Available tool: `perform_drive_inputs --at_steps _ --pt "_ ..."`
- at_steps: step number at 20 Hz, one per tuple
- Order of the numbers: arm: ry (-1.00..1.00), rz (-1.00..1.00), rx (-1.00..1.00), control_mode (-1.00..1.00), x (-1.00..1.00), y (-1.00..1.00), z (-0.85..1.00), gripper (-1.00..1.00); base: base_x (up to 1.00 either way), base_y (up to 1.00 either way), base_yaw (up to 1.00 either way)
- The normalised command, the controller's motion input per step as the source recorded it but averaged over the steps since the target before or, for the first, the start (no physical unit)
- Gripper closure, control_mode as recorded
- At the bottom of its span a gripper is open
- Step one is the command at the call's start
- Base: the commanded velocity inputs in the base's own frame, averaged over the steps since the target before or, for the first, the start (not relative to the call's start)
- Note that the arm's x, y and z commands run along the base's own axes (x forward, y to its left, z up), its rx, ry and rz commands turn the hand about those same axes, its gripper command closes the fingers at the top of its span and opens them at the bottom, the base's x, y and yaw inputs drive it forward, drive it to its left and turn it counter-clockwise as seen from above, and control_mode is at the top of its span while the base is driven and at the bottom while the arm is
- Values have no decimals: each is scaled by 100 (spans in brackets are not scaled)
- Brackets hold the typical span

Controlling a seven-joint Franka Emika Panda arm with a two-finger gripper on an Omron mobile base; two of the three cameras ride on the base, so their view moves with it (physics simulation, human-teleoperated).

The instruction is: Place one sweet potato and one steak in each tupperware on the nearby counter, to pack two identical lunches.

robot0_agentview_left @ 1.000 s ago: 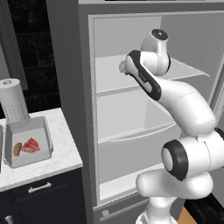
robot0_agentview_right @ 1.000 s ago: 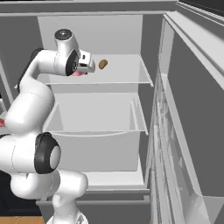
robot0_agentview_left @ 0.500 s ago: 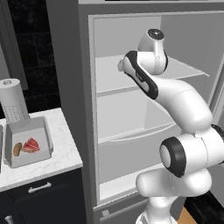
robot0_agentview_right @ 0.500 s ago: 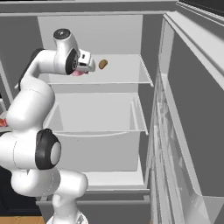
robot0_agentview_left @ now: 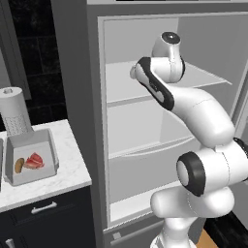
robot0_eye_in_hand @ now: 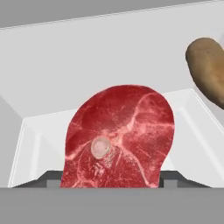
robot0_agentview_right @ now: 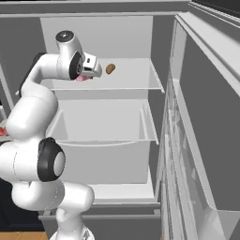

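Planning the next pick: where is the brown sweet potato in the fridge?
The brown sweet potato lies on the white upper fridge shelf, right of the gripper.

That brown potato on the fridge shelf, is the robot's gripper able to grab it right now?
Probably not yet. The gripper seems to be holding a steak, so its fingers look occupied. The sweet potato lies close beside it on the fridge shelf with nothing between them.

Marbled raw steak [robot0_eye_in_hand: 118,138]; matt brown sweet potato [robot0_eye_in_hand: 208,70].
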Motion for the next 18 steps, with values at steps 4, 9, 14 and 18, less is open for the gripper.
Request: perform_drive_inputs --at_steps 4,9,14,18 --pt "-2 0 0 -100 -19 0 0 100 0 0 0" --pt "-22 1 0 -100 -98 0 0 100 0 0 0" --pt "-13 4 0 -100 -100 0 0 100 0 0 0" --pt "13 8 0 -100 -100 0 0 100 0 0 0"
